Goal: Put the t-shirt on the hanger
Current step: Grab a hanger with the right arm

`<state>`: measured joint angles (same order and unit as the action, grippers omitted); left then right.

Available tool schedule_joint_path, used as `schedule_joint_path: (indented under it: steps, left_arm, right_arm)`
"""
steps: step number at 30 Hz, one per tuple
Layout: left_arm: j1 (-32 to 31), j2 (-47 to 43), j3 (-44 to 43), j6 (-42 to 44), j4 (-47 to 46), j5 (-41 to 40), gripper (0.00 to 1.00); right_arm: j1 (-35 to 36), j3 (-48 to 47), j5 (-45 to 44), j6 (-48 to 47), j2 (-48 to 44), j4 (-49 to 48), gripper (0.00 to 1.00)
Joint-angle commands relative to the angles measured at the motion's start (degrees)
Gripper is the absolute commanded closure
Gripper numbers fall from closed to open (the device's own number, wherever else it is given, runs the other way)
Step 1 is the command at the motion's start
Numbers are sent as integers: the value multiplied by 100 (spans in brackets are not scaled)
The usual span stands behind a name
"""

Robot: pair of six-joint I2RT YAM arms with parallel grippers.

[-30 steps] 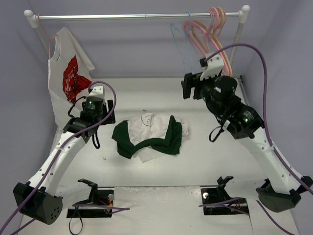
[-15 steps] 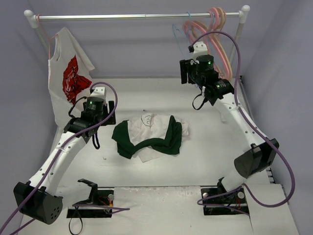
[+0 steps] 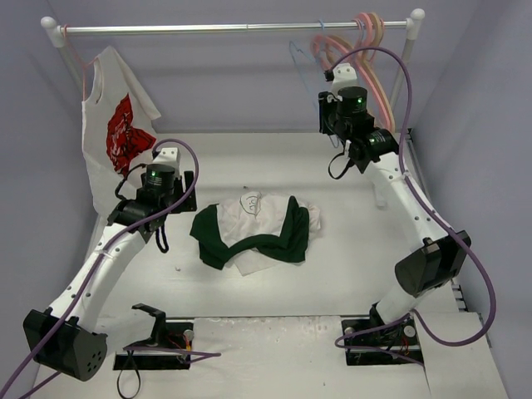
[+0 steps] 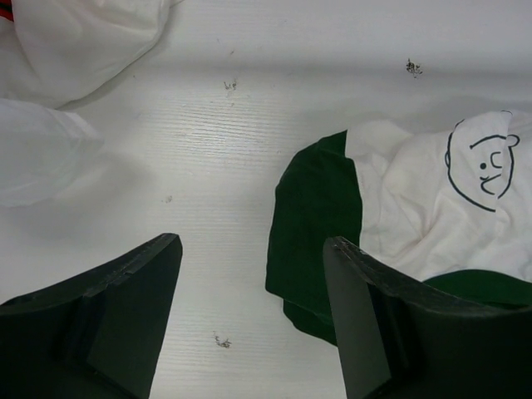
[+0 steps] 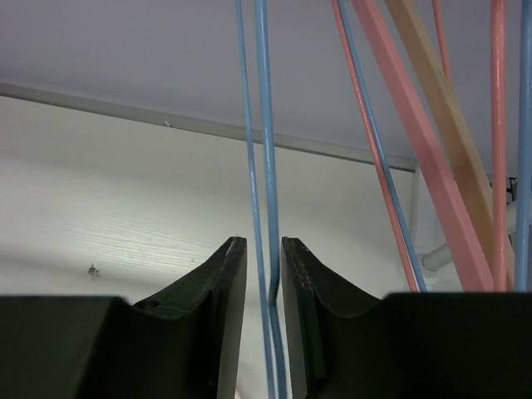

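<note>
The right gripper (image 5: 263,243) pinches the thin light-blue wire hanger (image 5: 268,125), which hangs on the metal rail (image 3: 233,28) beside thicker pink hangers (image 5: 416,125). The crumpled white t-shirt with dark green sleeves (image 3: 258,229) lies mid-table (white tabletop (image 3: 357,249) showing round its edges), and the left gripper (image 4: 249,241) is spread beside its green hem.

The left arm (image 3: 93,268) and right arm (image 3: 411,204) share white links, black joint housings with green lights (image 3: 153,174), and looping purple cables (image 3: 176,140). Their fingers (image 4: 108,324) are matte black wedges.
</note>
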<state>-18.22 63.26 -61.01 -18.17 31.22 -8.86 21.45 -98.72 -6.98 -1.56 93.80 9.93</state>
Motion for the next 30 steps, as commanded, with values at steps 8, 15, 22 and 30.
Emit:
schedule_joint_path:
  steps: [8, 15, 22, 30]
  left_arm:
    - [46, -69, -130, 51, -204, 69, 31]
    - [55, -42, -139, 51, -204, 104, 31]
    - [55, -16, -209, 60, -143, 245, 31]
    - [-15, 46, -569, -63, 410, 280, 31]
  right_arm:
    - [17, -587, 127, -54, 235, -264, 100]
    - [26, -939, 215, -247, 183, -246, 100]
    - [34, -570, 443, -388, -537, -729, 100]
    - [43, 263, 900, -240, -1416, -485, 100]
